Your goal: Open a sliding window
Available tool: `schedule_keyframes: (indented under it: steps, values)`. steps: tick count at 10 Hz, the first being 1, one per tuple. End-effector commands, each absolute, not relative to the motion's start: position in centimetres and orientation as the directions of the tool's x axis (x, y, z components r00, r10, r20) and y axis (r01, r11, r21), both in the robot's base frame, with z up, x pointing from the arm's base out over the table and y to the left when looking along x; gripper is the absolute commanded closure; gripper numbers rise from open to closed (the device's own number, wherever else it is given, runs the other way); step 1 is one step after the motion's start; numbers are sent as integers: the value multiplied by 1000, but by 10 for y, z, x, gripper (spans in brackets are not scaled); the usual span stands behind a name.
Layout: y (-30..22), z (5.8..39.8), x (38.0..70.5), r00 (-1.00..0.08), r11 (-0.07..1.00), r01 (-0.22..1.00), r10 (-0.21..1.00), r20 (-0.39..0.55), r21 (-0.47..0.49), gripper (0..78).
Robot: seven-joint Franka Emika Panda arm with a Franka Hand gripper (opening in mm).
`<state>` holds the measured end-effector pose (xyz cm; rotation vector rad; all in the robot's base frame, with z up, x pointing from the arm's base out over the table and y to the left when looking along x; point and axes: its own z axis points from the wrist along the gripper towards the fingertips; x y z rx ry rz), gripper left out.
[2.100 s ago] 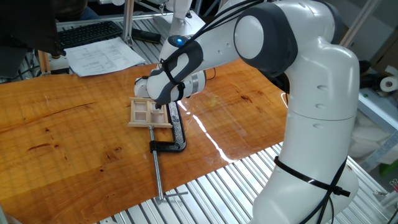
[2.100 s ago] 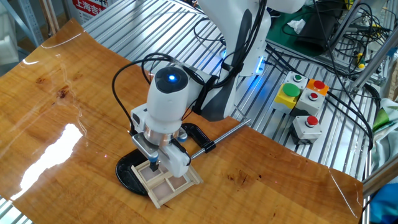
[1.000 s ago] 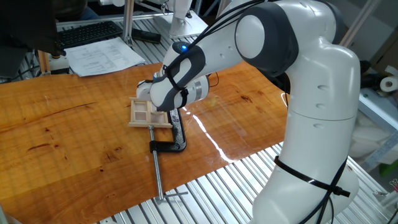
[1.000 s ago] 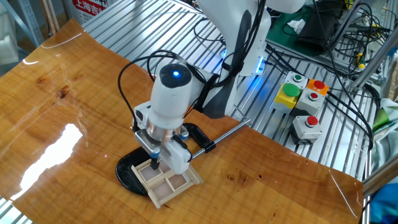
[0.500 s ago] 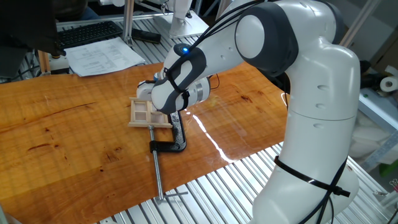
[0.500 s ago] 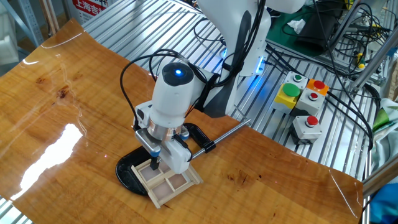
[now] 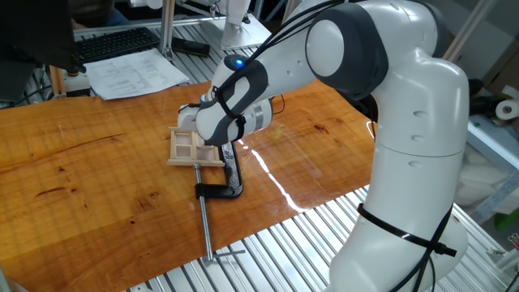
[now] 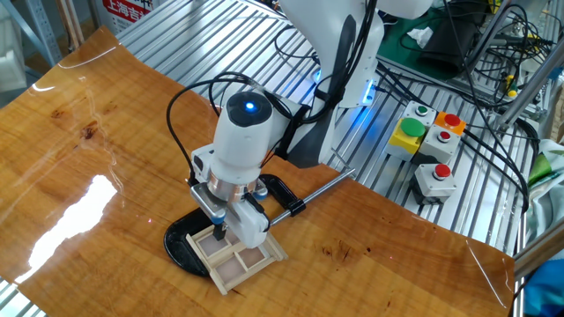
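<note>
The sliding window (image 7: 186,147) is a small pale wooden frame with thin bars, lying flat on the wooden table. In the other fixed view the window (image 8: 245,258) rests against the clamp's curved black frame. My gripper (image 8: 220,233) points straight down, its fingertips close together and pressed into the pane at the window's far-left end. In the one fixed view the gripper (image 7: 214,145) stands at the window's right end, and the wrist hides the fingertips. Nothing is held between the fingers.
A black metal clamp (image 7: 232,179) with a long steel rod (image 7: 208,230) holds the window on the table; it also shows in the other view (image 8: 284,195). Papers (image 7: 134,75) and a keyboard (image 7: 116,42) lie at the back. A button box (image 8: 429,150) stands beside the table.
The wrist has tilted and shifted slightly along the window over two seconds, then eased back a little. The fingertips stay in the window pane. The window frame has not visibly moved.
</note>
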<state>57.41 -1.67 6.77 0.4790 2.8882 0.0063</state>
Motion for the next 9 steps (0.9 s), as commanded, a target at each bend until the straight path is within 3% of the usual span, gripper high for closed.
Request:
schedule_keyframes:
  steps: [1,9]
  values:
    - [-17,69,575,-926,946,323,321,-197,27,776]
    - [-17,69,575,-905,926,375,377,-195,52,776]
